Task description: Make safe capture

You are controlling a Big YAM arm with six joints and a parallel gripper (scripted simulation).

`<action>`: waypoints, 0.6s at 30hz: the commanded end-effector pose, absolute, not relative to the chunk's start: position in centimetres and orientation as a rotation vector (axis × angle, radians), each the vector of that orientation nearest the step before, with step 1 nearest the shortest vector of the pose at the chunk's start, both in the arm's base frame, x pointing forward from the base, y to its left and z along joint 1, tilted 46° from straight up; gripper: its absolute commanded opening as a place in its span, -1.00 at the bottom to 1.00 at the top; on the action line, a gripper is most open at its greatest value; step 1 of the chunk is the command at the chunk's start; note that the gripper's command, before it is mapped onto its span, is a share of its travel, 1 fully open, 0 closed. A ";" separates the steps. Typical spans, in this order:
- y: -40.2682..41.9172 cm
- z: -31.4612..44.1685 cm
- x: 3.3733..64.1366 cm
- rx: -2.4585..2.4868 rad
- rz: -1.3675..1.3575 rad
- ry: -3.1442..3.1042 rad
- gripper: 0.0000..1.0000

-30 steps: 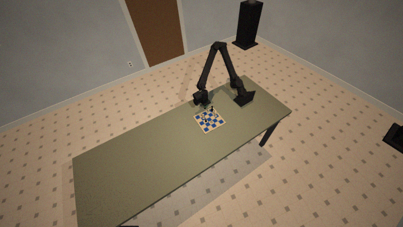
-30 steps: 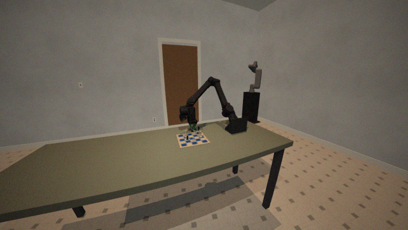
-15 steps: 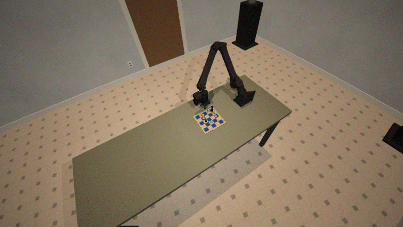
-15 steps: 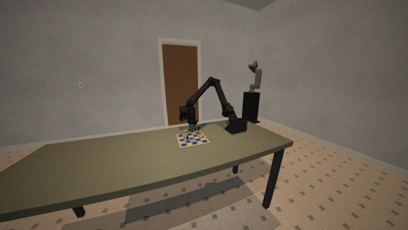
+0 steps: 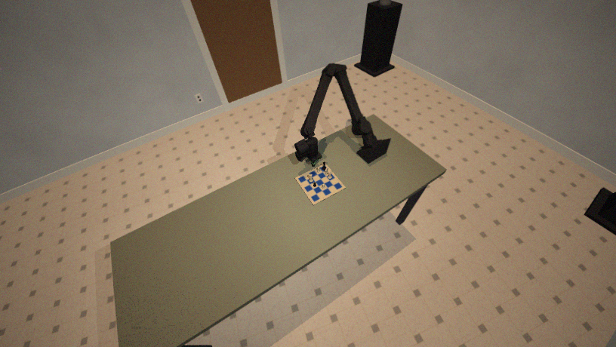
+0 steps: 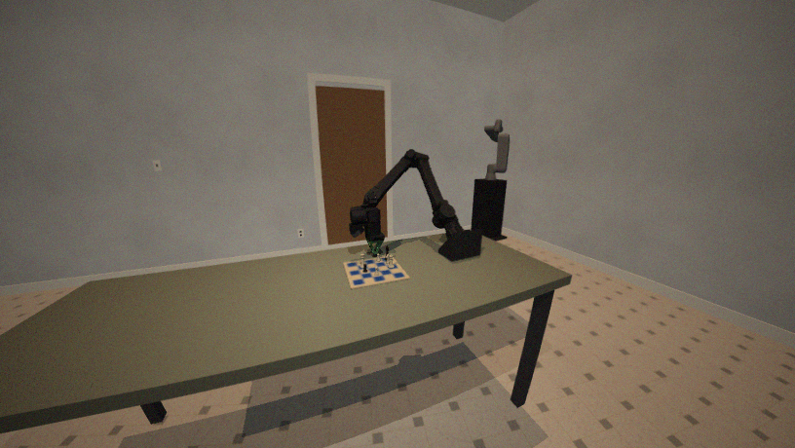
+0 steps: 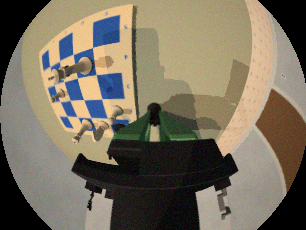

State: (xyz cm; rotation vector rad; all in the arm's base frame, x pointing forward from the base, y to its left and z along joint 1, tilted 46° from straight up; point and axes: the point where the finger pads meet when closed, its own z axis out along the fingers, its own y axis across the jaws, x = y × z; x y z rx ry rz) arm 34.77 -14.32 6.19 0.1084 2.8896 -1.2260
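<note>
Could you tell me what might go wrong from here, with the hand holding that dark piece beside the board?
1. The hand is shut on a small black piece over bare table, off the board. Gripped only near its top, it may tip when released.
2. The drop spot looks close to the table's far edge; a toppled piece could roll off.
3. Swinging back, the hand could knock the pieces crowded toward the board's far edge.
</note>
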 end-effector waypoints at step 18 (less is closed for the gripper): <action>-14.3 6.0 35.2 0.092 -1.230 2.886 -0.86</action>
